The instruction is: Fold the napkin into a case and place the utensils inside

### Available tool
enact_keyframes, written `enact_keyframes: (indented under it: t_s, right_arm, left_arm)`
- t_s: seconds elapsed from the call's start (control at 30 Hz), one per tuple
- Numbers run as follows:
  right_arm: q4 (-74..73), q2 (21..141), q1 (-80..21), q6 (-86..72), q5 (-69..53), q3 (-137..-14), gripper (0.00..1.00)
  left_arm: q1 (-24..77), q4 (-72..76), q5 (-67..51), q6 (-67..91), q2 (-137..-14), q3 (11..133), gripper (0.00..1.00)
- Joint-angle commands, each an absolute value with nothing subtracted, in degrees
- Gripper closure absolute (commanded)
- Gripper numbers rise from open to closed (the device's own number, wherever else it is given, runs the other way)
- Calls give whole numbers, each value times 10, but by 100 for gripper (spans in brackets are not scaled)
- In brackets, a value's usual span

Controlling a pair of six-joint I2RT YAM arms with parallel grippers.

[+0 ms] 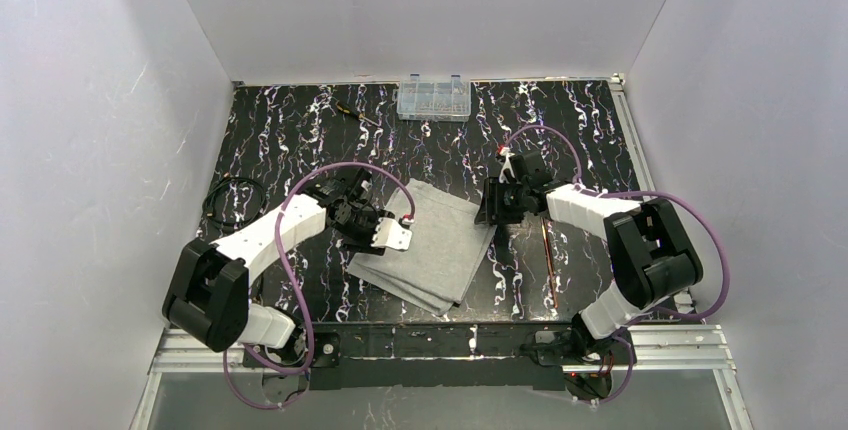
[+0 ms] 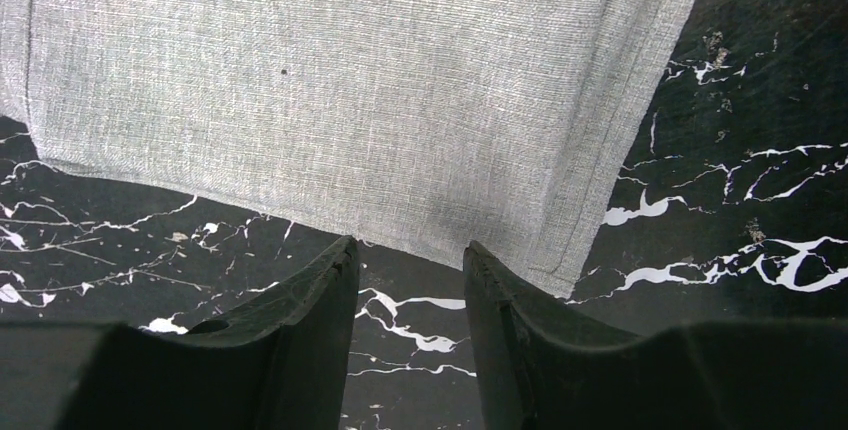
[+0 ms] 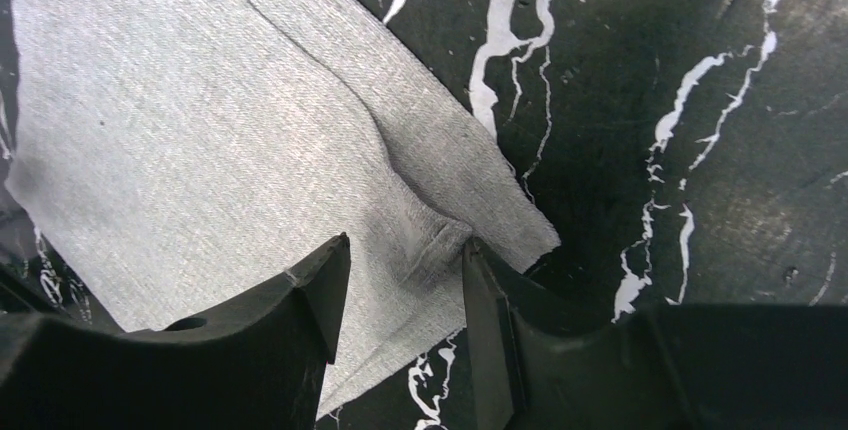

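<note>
The light-grey napkin (image 1: 435, 245) lies folded in layers in the middle of the black marbled table. My left gripper (image 1: 395, 235) is at its left edge. In the left wrist view it (image 2: 410, 250) is open and empty, its tips just short of the cloth's hem (image 2: 330, 80). My right gripper (image 1: 492, 212) is at the napkin's right corner. In the right wrist view it (image 3: 405, 250) is open, and its jaws straddle a wrinkled corner of the cloth (image 3: 200, 140). The thin copper utensils (image 1: 547, 260) lie on the table right of the napkin, under the right arm.
A clear plastic compartment box (image 1: 433, 98) stands at the back edge, with a small screwdriver (image 1: 355, 113) to its left. A coil of black cable (image 1: 232, 200) lies at the left side. White walls close in the table on three sides.
</note>
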State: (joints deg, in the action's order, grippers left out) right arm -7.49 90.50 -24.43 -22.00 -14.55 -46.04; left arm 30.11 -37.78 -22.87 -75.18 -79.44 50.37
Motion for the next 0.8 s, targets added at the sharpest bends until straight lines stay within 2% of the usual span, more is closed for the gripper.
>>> enact_keyframes:
  t_s: [0.0,0.17,0.37,0.5,0.6,0.73,0.77]
  right_arm:
    - [-41,910,-242,-233,-174,-463,47]
    - [-42,911,-241,-233,-175,-466,50]
    - [-41,918,-238,-235,-180,-464,61]
    - [-22,905,-232,-254,-199,-456,63]
    - [-16,901,-229,-262,-212,-465,74]
    - [-15,896,-230,-261,-228,-484,99]
    - [-13,896,-229,-261,-236,-490,99]
  left_arm:
    - [300,-398,-224,-738,-799,525,59]
    - [299,-403,-221,-732,-803,529,59]
    - [298,-401,-222,-723,-804,532,59]
    - [298,-400,-223,-721,-805,534,59]
    - [296,-396,-224,-706,-808,544,59]
    - [276,-404,-252,-652,-824,591,58]
    - [268,-407,-260,-637,-829,607,58]
